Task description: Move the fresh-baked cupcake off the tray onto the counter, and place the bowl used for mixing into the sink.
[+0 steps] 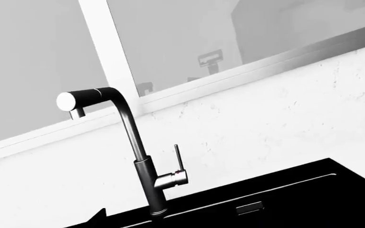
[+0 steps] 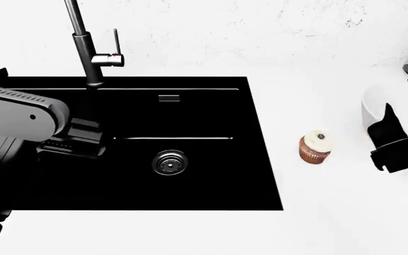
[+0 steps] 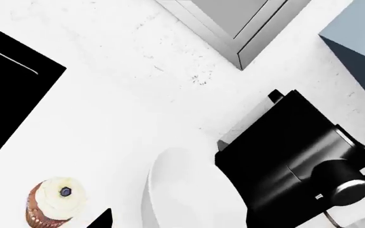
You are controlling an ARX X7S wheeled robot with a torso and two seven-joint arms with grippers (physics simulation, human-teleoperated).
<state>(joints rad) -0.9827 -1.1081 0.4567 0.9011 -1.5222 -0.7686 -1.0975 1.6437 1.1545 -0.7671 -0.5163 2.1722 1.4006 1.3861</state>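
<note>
**Cupcake on the tabletop, bowl not yet in the sink**

The right gripper (image 2: 392, 139) shows at the head view's right edge as a dark shape lying over the bowl (image 2: 374, 106); its jaws are spread. In the right wrist view two dark fingertips poke in, spread apart over the bowl. The left gripper hangs over the sink's (image 2: 261, 159) left part, and its camera looks at the faucet (image 1: 135, 156).

The cupcake (image 2: 315, 147) stands upright on the bare tabletop (image 2: 331, 53), between sink and bowl, apart from both. No tray is seen, so that half of the task looks done. The bowl (image 3: 182, 199) sits on the tabletop, just beside a black machine (image 3: 290, 161), so moving it to the sink is what remains.

The basin around the drain (image 2: 170, 162) is open. The path from bowl to sink passes the cupcake; going behind it offers wide clear tabletop. The faucet (image 2: 83, 48) stands at the back rim, out of the way
</note>
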